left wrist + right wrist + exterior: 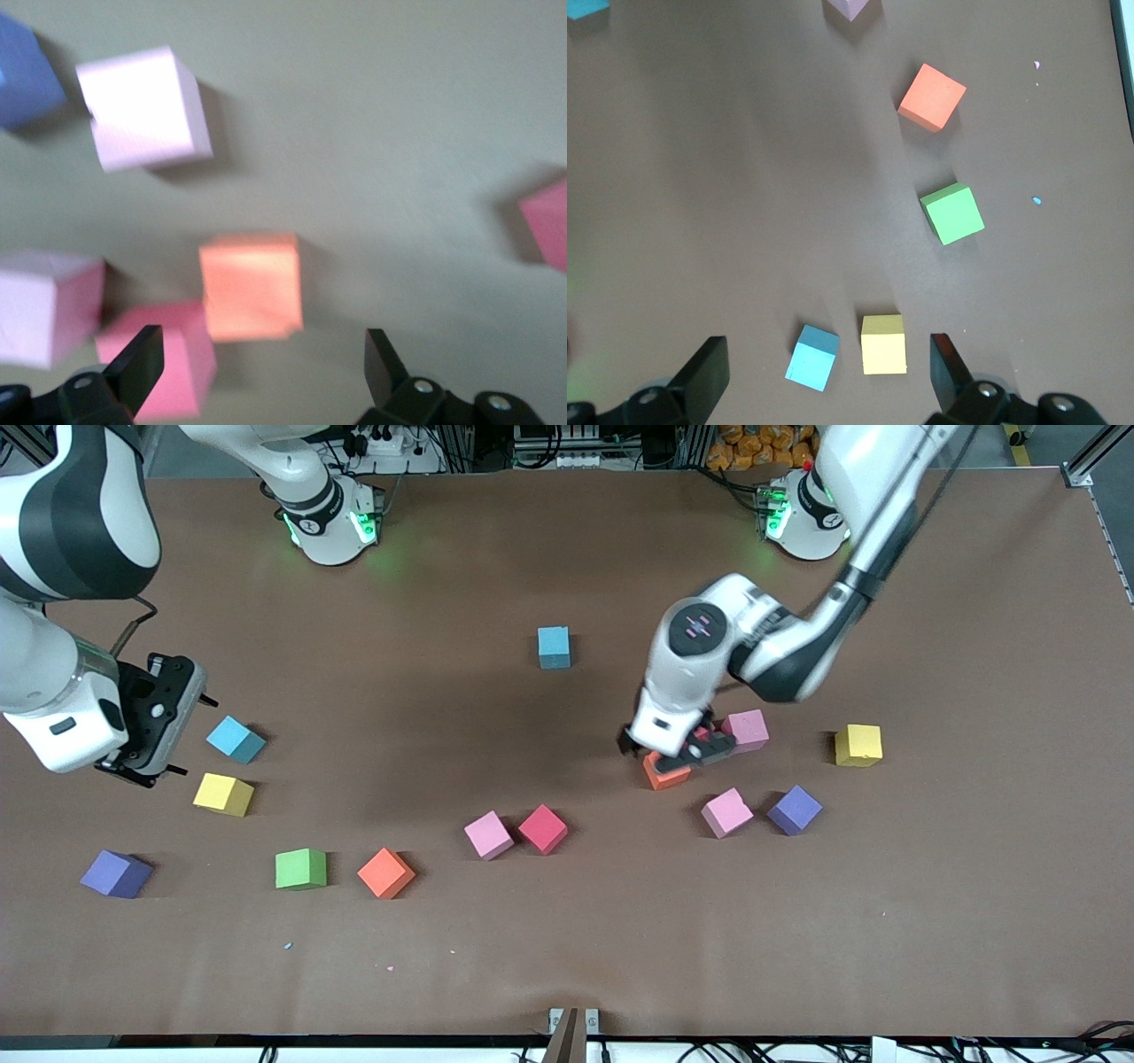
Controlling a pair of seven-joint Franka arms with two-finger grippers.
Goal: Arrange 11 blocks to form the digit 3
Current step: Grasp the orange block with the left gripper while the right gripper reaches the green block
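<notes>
Nearest you, scattered blocks run from the purple block (116, 873) through green (300, 868), an orange block (385, 872), pink (488, 835) and red (542, 829); no digit 3 is formed yet. Your right gripper (164, 726) waits, fingers wide and empty, over the table beside the blue block (236, 740). Your left gripper (678, 755), also wide and empty, hangs over a second orange block (251, 285). Neighbours crowd it, so a descending finger could knock them askew.

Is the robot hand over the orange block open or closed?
Open. The left gripper shows both fingers spread wide, nothing between them, above the orange block.
</notes>
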